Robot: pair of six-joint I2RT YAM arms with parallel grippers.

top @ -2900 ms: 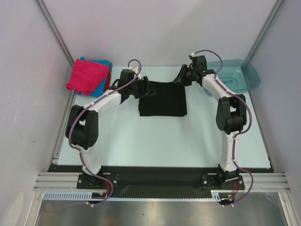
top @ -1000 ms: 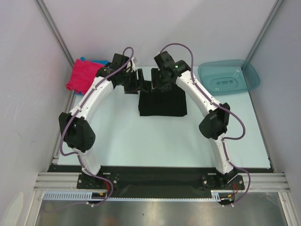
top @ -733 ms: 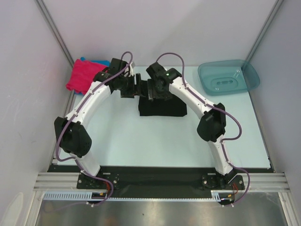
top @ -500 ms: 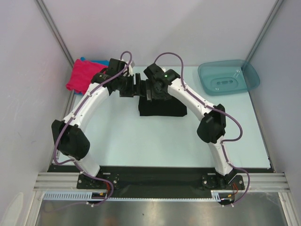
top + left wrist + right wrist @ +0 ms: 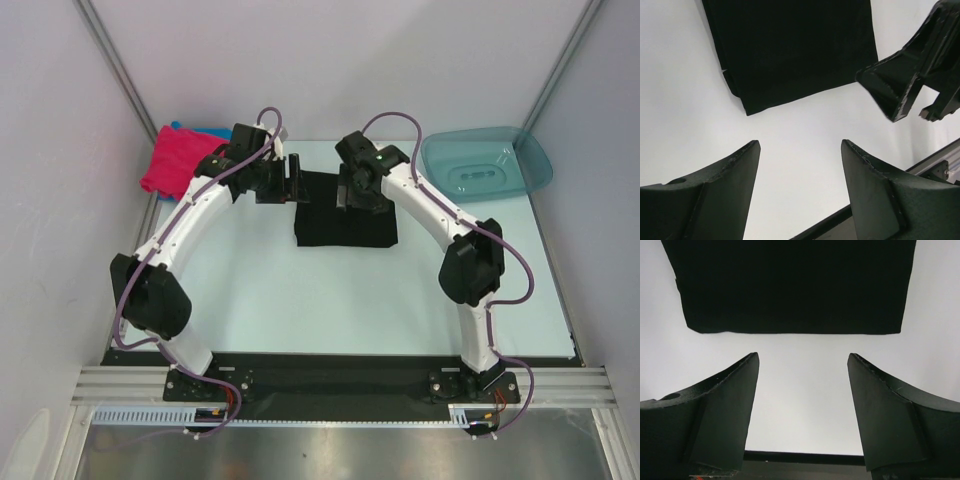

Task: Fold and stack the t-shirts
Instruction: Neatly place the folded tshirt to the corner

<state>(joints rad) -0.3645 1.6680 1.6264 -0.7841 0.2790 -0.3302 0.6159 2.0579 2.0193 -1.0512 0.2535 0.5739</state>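
Right gripper (image 5: 802, 356) wide above black t-shirt (image 5: 790, 285)

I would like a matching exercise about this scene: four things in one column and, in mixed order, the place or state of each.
1. black t-shirt
2. pink t-shirt
3. teal basin
4. left claw

a. far right corner
b. open, holding nothing
c. folded flat, in the centre
d. far left corner

Pairs: 1-c, 2-d, 3-a, 4-b
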